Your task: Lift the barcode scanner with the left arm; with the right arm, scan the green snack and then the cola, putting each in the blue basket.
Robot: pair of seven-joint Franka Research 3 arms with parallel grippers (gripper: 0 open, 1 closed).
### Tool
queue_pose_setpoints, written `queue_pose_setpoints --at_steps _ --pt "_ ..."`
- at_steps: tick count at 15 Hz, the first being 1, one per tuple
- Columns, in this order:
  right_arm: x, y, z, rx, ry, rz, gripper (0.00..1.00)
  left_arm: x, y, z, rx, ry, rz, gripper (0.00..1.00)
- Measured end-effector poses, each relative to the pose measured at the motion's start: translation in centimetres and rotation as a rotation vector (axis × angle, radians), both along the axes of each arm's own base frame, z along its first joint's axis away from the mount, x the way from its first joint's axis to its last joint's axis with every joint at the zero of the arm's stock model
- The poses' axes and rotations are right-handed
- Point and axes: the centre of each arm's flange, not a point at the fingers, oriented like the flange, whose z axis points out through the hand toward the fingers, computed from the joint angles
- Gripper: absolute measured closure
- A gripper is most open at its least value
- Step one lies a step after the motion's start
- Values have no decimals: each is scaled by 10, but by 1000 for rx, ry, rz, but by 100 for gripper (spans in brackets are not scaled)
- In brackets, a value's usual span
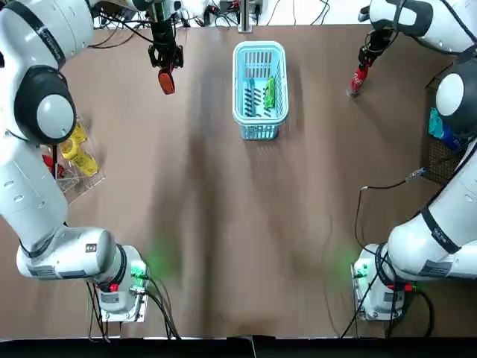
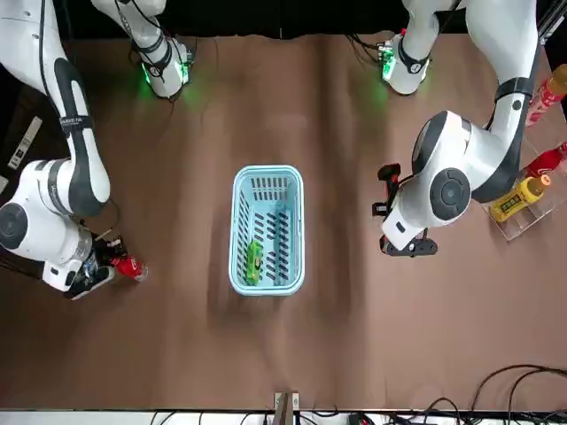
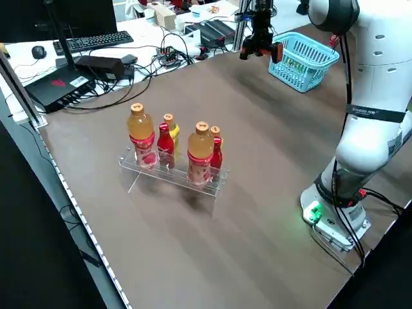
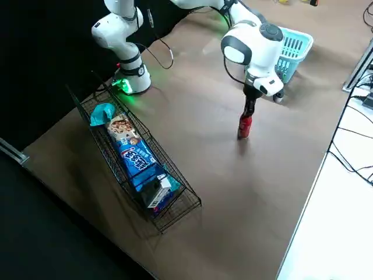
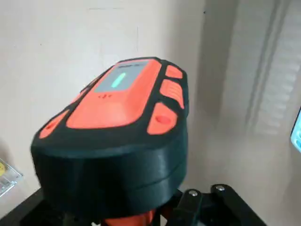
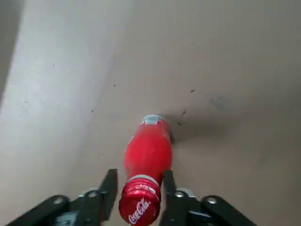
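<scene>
My left gripper (image 1: 165,55) is at the far left of the table, shut on the orange and black barcode scanner (image 1: 166,80), which hangs above the table. The scanner (image 5: 117,136) fills the left wrist view and hides the fingers. The blue basket (image 1: 258,46) stands at the far middle with the green snack (image 1: 270,92) inside it. At the far right the red cola bottle (image 1: 357,80) stands upright on the table. My right gripper (image 1: 365,63) is above it, its fingers (image 6: 109,184) open around the cap of the cola (image 6: 146,150).
A clear rack of drink bottles (image 1: 74,153) sits at the left edge of the table. A wire basket of snack packs (image 1: 443,138) stands at the right edge. Cables (image 1: 216,15) lie past the far edge. A black cable (image 1: 373,188) runs across the right side.
</scene>
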Motion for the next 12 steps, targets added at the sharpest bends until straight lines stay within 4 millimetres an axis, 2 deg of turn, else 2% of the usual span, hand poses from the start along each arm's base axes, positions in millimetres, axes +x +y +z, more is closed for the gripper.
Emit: queue_pose_setpoints --at_steps 2,4,5,9,12 --pt "-4 -3 3 1 33 -4 67 0 0 0 0 0 -1 86" --pt "-7 -1 7 16 60 -11 67 0 -1 0 0 0 -1 86" --pt "-7 2 16 45 70 -25 67 0 -1 0 -1 0 -1 86" --pt "-14 19 92 172 122 -43 67 0 -2 2 -6 -2 -1 86" --pt "-21 48 134 268 114 -46 67 -3 -12 18 -141 37 63 86"
